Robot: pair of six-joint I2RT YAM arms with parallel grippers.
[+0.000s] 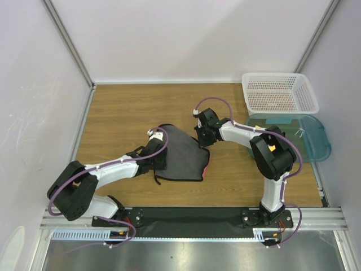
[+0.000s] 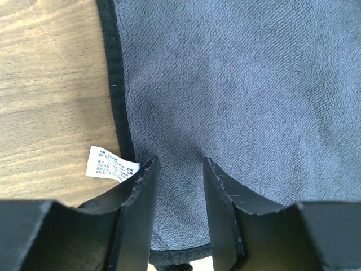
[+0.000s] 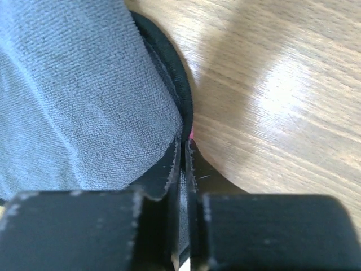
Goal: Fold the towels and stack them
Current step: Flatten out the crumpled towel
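Observation:
A dark grey towel (image 1: 181, 153) with a black hem lies partly folded on the wooden table, with a strip of pink cloth (image 1: 207, 169) showing under its right edge. My left gripper (image 1: 157, 158) sits low over the towel's left side. In the left wrist view it (image 2: 179, 164) is open, with grey towel (image 2: 237, 79) between its fingers and a white label (image 2: 113, 165) beside the hem. My right gripper (image 1: 203, 135) is at the towel's upper right edge. In the right wrist view it (image 3: 184, 141) is shut on the towel's hem (image 3: 175, 79).
A white mesh basket (image 1: 279, 93) stands at the back right, with a teal see-through container (image 1: 309, 138) just in front of it. Enclosure walls and metal posts border the table (image 1: 124, 113) on the left, right and back.

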